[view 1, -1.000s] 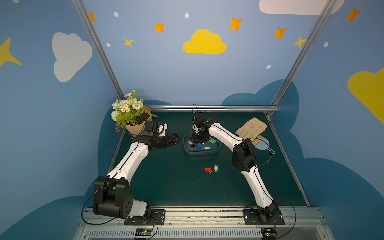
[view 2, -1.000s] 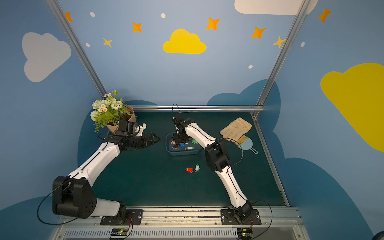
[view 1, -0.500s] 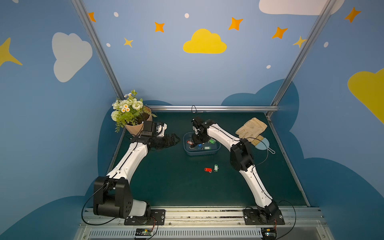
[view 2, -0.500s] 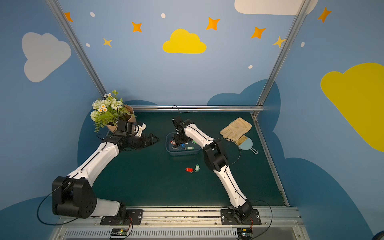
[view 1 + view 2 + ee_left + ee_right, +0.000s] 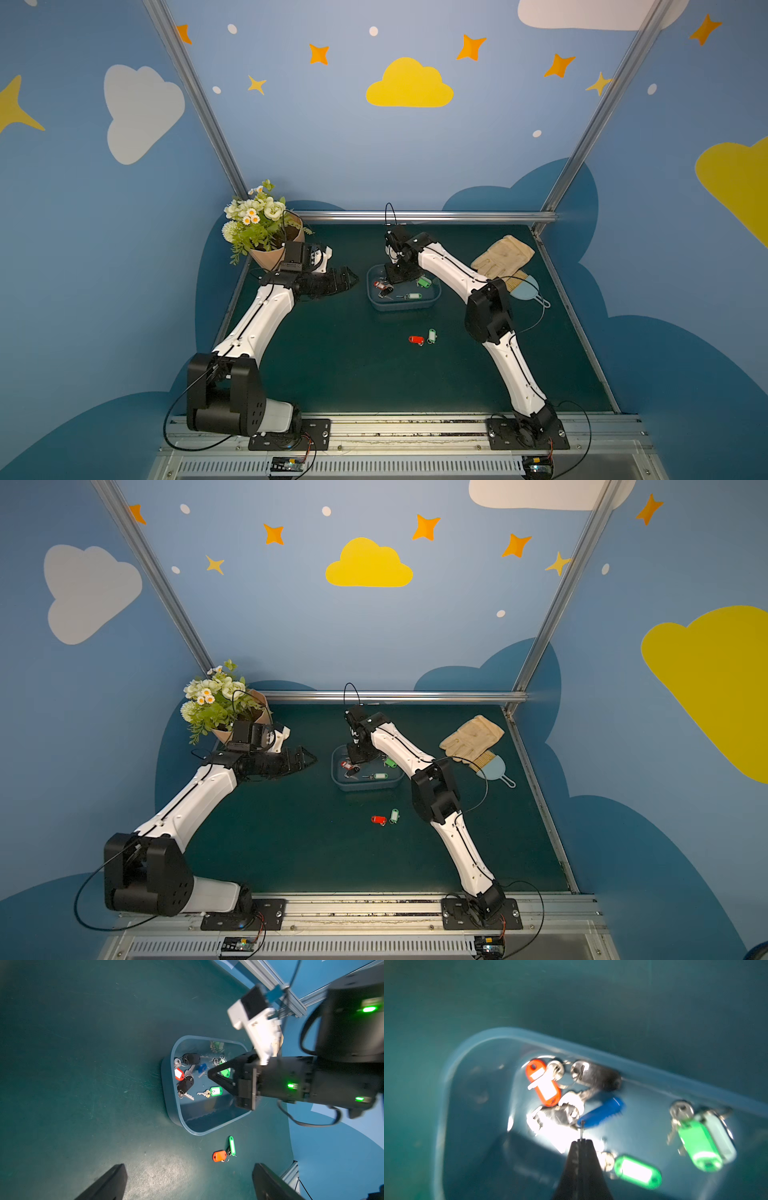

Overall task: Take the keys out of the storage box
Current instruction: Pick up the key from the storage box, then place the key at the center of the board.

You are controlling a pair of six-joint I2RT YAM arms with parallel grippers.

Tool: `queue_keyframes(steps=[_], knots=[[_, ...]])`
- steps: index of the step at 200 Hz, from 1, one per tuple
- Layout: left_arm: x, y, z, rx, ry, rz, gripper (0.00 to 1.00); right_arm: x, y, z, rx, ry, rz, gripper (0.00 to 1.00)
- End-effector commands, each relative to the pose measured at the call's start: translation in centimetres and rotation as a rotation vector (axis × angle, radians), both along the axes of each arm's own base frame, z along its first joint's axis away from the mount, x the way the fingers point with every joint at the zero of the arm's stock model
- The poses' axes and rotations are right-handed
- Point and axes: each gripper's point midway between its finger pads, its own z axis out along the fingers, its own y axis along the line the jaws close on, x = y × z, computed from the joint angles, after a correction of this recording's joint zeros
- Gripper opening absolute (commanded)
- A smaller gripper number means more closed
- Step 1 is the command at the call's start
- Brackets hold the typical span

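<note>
- flower pot (image 5: pixel 272 261) with white flowers, upper left corner of the dark green table (image 5: pixel 353 374) in both top views.
- left gripper (image 5: pixel 347 279) just right of the pot, low over the table, jaws spread wide with nothing between them. Left wrist view has both fingers (image 5: pixel 112 1182) at the bottom edge, far apart, only bare table between.
- storage box (image 5: pixel 401 306) at centre of the table toward the back, near the left gripper's tips, not touching.
- keys (image 5: pixel 216 1091) mostly inside the box: red tag (image 5: pixel 544 1084) and two black tags bunched at one short end, blue-tag key (image 5: pixel 604 1111) next to them. One green tag (image 5: pixel 637 1169) lies alone mid-floor; another green tag overlaps a pale mint tag at the other end.
- right gripper (image 5: pixel 581 1142) reaches down into the box, jaws pressed together, tips pinching the thin wire ring of the blue-tag key. Blue tag is blurred, can't tell if it's off the box floor.
- two keys out on the table in front of the box, lower centre: orange-red tag (image 5: pixel 415 339) and pale green tag (image 5: pixel 432 336), just beside each other.
- tan glove (image 5: pixel 505 255) at the right back of the table, pale blue brush (image 5: pixel 525 287) touching its near edge.
</note>
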Motion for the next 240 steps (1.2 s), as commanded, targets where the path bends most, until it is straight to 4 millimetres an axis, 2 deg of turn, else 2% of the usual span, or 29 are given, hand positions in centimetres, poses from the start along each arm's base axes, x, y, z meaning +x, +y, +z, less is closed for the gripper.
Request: queue_keyframes(steps=[1, 38, 63, 75, 89, 110, 139, 177, 208, 240], knots=[[0.1, 0.0, -0.1, -0.006, -0.004, -0.011, 1.00, -3.5, -0.5, 6.1, 0.073, 0.004, 0.075, 0.00], [0.9, -0.1, -0.1, -0.016, -0.004, -0.010, 1.00, -8.6, -1.6, 9.2, 0.131, -0.011, 0.203, 0.00], [1.5, -0.3, -0.2, -0.024, -0.002, -0.015, 1.00, -13.0, -1.2, 10.6, 0.195, -0.009, 0.318, 0.00], [1.8, -0.4, -0.3, -0.026, 0.000, -0.015, 1.00, -15.4, -1.0, 10.0, 0.192, -0.003, 0.391, 0.00], [2.1, -0.5, -0.5, -0.031, 0.004, -0.017, 1.00, -17.8, -1.1, 8.5, 0.154, 0.014, 0.464, 0.00], [2.4, -0.6, -0.8, -0.037, 0.014, -0.022, 1.00, -20.0, -1.1, 6.0, 0.098, 0.050, 0.533, 0.00], [2.4, -0.4, -1.1, -0.020, 0.022, -0.022, 1.00, -20.4, -0.9, 3.2, 0.064, 0.094, 0.541, 0.00], [1.9, -0.2, -1.1, -0.004, 0.022, -0.022, 1.00, -19.2, -0.5, 0.0, 0.040, 0.121, 0.518, 0.00], [1.5, 0.0, -1.2, 0.006, 0.027, -0.021, 1.00, -18.6, -0.2, -1.6, 0.037, 0.141, 0.509, 0.00], [1.1, 0.4, -1.4, 0.022, 0.025, -0.009, 1.00, -18.3, -1.3, -2.9, 0.011, 0.159, 0.475, 0.00]])
